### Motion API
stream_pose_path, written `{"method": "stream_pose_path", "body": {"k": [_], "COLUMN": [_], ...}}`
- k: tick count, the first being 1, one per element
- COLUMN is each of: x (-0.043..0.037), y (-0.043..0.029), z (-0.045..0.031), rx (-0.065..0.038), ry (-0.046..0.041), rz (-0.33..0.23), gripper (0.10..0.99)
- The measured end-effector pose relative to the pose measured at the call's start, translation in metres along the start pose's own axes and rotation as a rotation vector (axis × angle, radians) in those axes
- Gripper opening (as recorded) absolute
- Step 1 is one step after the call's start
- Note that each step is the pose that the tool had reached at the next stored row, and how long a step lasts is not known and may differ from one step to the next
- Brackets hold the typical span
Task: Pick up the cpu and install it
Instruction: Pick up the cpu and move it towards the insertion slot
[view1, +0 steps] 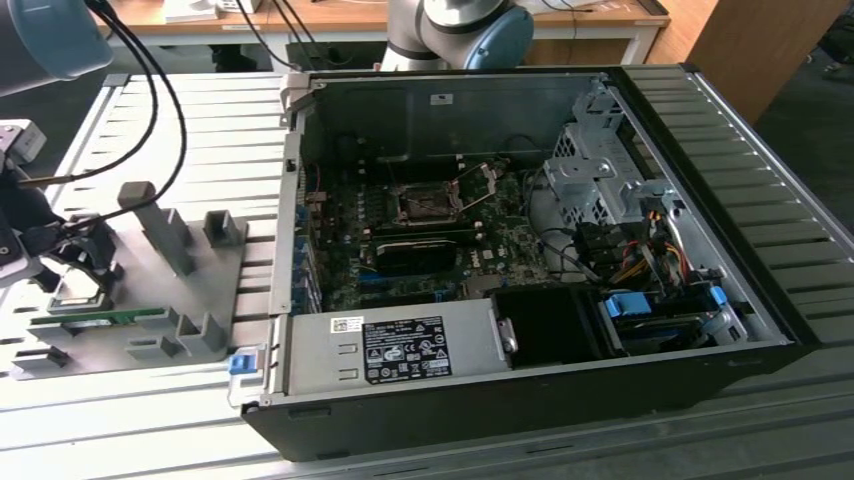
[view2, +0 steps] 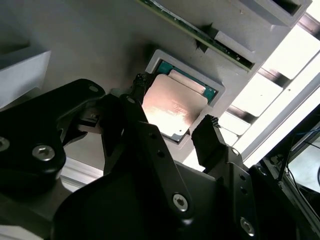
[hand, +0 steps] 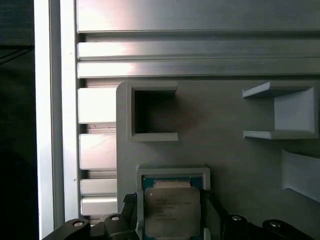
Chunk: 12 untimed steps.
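Silvery cpu (hand: 172, 210), one, lies in grey fixture (hand: 225, 125); pincer (view2: 174, 101) spread, two fingers (view2: 212, 136) straddling it.

cpu (hand: 172, 212): smooth metal lid, satin sheen (a warm glare is seen in the second wrist view).
pincer (view2: 174, 101): black, matt.
fixture (hand: 225, 130): grey plastic, matt.
bench (hand: 200, 50): ribbed metal, bright.
case (view1: 441, 110): dull bare sheet metal inside.
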<state>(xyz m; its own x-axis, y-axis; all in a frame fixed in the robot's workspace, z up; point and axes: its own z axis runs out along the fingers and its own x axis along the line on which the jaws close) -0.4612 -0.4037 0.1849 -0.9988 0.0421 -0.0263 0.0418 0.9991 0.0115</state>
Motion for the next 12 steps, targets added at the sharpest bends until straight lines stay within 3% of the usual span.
{"method": "stream_pose_path", "body": {"k": [4,5,8,12], "x": [0.0000,0.0001,0.0000,-0.0001], "y": [-0.0004,-0.0004,-0.0005,-0.0004], "z": [0.0019,0.0019,0.0019,-0.0035], "rx": [0.000,0.000,0.000,0.000], "ry": [0.0001,0.0004,0.0001,0.0001], "rz": [0.000,0.000,0.000,0.000], "gripper": [0.635,0.576,0.541,0.541]}}
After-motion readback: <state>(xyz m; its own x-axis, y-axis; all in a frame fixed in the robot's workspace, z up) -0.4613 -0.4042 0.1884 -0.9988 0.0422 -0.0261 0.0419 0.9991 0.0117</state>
